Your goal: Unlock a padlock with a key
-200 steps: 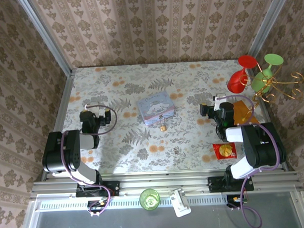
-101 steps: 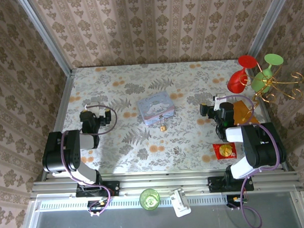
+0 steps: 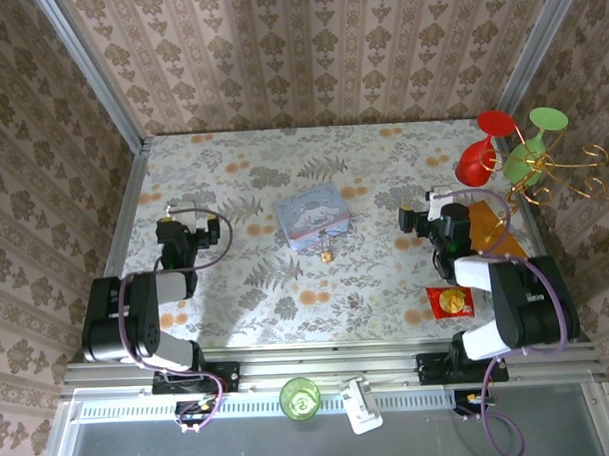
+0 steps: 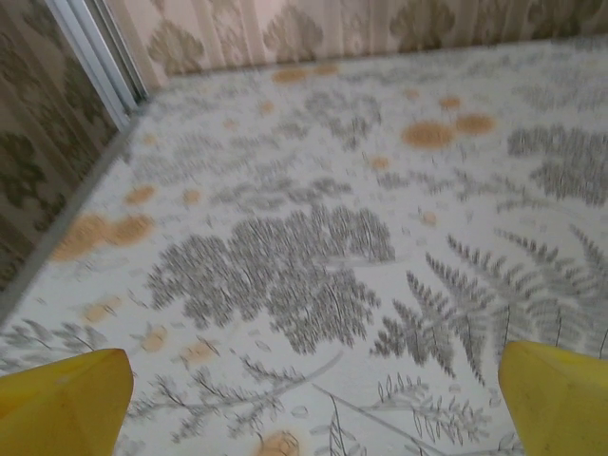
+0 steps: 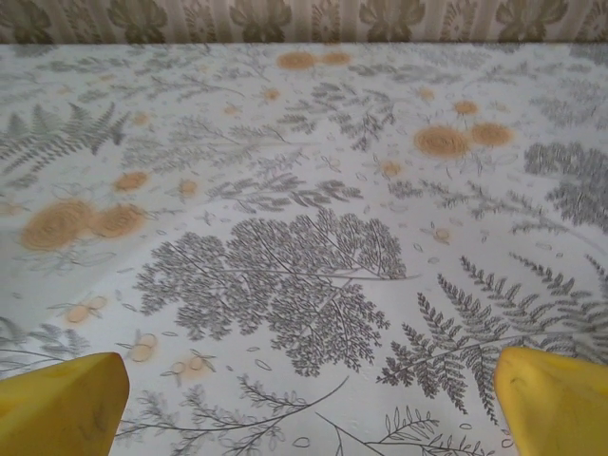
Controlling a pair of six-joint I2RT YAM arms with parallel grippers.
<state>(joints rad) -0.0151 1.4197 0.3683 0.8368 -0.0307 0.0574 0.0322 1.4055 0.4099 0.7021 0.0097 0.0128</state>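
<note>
Brass padlock [image 3: 326, 255] lies just beside the lidded pale-blue tin [image 3: 312, 216].

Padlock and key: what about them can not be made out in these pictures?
- Padlock, top view: too small to tell if the shackle is shut or a key is in it.
- Key, top view: too small to pick out.
- Left gripper, left wrist view: fingers cut off by the bottom edge; picture blurred.

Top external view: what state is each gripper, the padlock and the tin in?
left gripper: open, empty.
right gripper: open, empty.
padlock: lying on the table beside the tin, untouched; too small to tell whether the shackle is locked.
tin: lid closed.
</note>
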